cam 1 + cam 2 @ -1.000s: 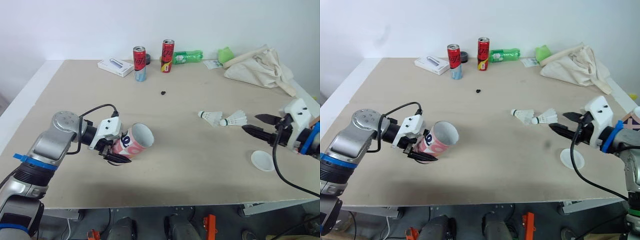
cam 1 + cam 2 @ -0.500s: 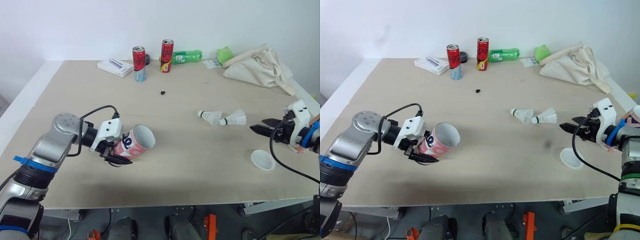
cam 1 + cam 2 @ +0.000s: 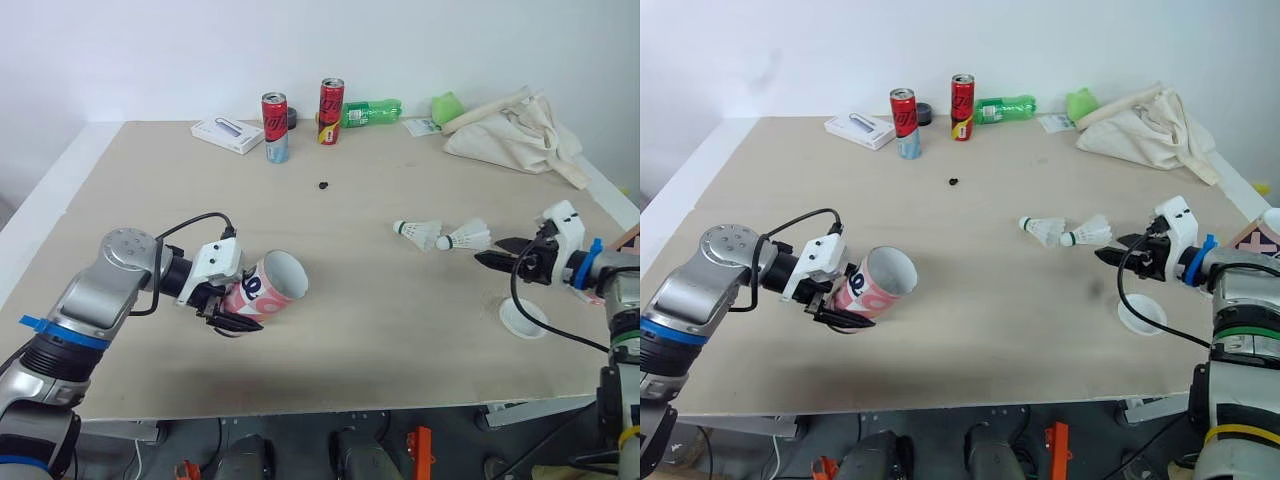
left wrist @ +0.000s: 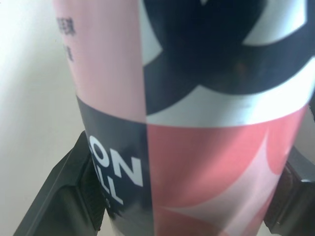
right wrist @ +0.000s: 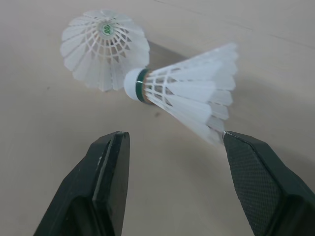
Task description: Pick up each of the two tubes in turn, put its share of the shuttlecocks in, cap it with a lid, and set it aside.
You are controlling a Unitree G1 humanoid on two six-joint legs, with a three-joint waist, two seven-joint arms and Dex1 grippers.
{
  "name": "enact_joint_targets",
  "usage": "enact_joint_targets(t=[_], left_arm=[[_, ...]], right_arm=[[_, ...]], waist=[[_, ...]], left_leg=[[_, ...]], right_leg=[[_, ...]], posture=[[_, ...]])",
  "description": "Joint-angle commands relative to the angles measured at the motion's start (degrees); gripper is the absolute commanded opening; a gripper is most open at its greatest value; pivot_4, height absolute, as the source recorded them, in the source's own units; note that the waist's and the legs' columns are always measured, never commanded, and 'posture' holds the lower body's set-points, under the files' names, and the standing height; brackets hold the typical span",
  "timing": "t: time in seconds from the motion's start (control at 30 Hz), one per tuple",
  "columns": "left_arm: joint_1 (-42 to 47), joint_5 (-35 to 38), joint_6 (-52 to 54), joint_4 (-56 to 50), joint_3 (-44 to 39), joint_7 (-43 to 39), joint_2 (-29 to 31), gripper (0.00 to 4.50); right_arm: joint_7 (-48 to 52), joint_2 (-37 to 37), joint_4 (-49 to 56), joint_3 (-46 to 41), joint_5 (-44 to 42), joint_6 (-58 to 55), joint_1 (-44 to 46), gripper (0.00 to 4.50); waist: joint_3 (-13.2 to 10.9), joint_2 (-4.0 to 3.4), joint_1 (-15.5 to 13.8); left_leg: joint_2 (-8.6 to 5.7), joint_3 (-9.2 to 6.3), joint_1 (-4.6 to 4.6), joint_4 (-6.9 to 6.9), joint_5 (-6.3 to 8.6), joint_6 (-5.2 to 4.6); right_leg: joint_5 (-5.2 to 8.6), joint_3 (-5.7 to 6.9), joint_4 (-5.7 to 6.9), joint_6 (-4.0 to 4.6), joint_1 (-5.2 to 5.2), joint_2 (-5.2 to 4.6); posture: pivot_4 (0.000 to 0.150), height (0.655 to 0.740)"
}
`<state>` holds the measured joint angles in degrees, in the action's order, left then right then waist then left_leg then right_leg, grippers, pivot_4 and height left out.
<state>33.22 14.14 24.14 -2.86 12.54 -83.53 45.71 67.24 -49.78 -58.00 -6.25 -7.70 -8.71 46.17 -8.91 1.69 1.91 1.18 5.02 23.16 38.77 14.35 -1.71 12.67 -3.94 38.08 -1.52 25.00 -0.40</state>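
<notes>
Pink-and-black cardboard is what the left claw (image 3: 238, 315) is clenching right now. The tube (image 3: 268, 288) is hanging low over the surface (image 3: 150, 200), tipped on its side with its open mouth pointing across towards the right arm. In the left wrist view the black fingers (image 4: 74, 191) are pressing on either side of the printed wall, so that grip is looking firm.

Over on the right, the right claw (image 3: 489, 250) is spread wide and empty, lying low just beside the nearer shuttlecock (image 5: 189, 101). Its fingers are just short of the feather skirt, and one tip is sitting right at the feathers' edge; whether it is touching them, I cannot tell. The second shuttlecock (image 5: 106, 46) is lying just beyond, its skirt appearing to touch the cork of the first. The white lid (image 3: 522, 318) is lying flat on the surface near the right arm.

My read: a shuttlecock is going to be next to weightless and very easy to crush, so a pinch across the wide feathers is risking bent quills. Closing gently nearer the green-banded cork, where the skirt is narrow and stiffer, is looking like the safer hold. The tube is probably light too, stiff but smooth. It is calling for a steady squeeze round the body, not one hard enough to dent it.
</notes>
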Motion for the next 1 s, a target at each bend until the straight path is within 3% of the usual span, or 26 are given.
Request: enact_joint_targets(t=[0.03, 0.53, 1.0], left_arm=[[-0.3, 1.0, 0.5, -1.4, -0.6, 0.2, 0.7, 3.53], [-1.0, 1.8, 1.3, -2.5, -0.7, 0.8, 1.8, 3.53], [-1.0, 1.9, 1.3, -2.4, -0.2, 0.9, 1.7, 3.53]], right_arm=[[0.0, -0.4, -0.4, 0.0, 0.5, 1.0, 2.1, 3.27], [1.9, 0.5, 0.4, -0.3, 0.0, 0.9, 1.6, 3.27], [5.6, -2.5, 17.6, -1.0, -2.9, -4.5, -9.0, 3.27]], waist=[[0.0, 0.00, 0.0], [0.0, -0.01, 0.2], [0.0, -0.01, 0.1]], left_leg=[[0.00, 0.00, 0.00, 0.00, 0.00, 0.00], [0.00, 0.01, 0.00, 0.00, 0.00, 0.00], [0.00, 0.01, 0.00, 0.00, 0.00, 0.00]], right_leg=[[0.00, 0.00, 0.00, 0.00, 0.00, 0.00], [0.00, -0.02, 0.01, 0.00, 0.01, 0.00], [-0.01, -0.01, 0.02, -0.01, 0.02, 0.00]], posture=[[0.150, 0.7400], [0.150, 0.7400], [0.150, 0.7400]])
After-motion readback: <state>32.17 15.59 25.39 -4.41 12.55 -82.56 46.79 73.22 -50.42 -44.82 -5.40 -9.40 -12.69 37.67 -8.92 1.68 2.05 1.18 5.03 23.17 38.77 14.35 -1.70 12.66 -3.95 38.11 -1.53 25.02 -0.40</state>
